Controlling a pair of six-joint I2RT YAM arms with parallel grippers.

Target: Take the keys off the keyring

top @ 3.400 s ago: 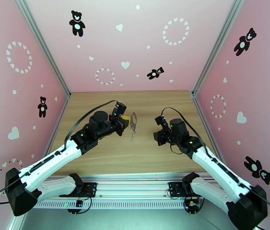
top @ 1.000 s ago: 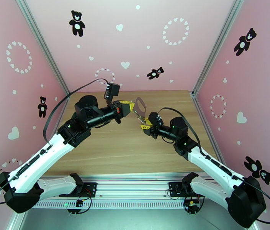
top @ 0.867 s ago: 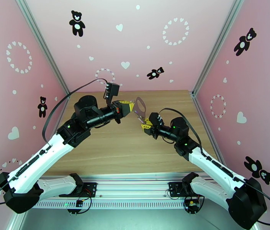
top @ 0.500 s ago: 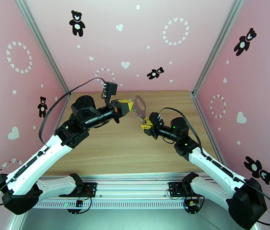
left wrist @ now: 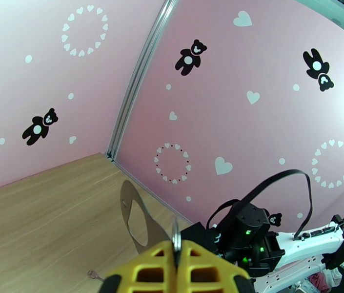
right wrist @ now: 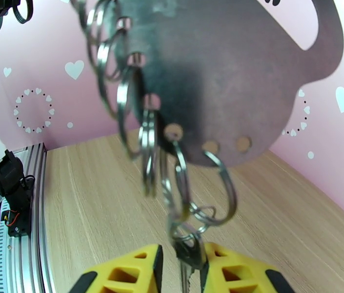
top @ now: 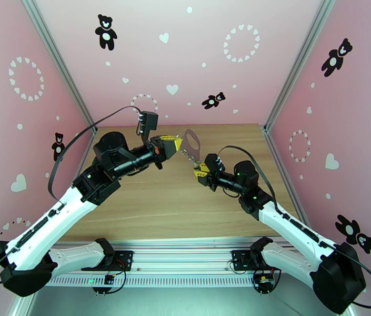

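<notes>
Keyring (top: 191,142), already off counter (top: 159,206) earlier, hangs clenched in left claw (top: 179,144); right claw (top: 201,169), just below, has narrowed around one dangling key (right wrist: 187,255), cannot tell whether pinched, pull-off likely next.

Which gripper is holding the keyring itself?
The left gripper, clamped shut on the keyring; the right gripper instead flanks a hanging key.

In the right wrist view the keyring (right wrist: 230,84) hangs close and blurred, its top cut by the frame, and one of the keys (right wrist: 187,254) between the right gripper's (right wrist: 181,263) fingers (right wrist: 235,274) runs off the bottom edge, so their grip cannot be told. From above the keys are too small to make out, and the left gripper's (left wrist: 176,247) fingers (left wrist: 147,272) are cut by its own view's bottom edge
</notes>
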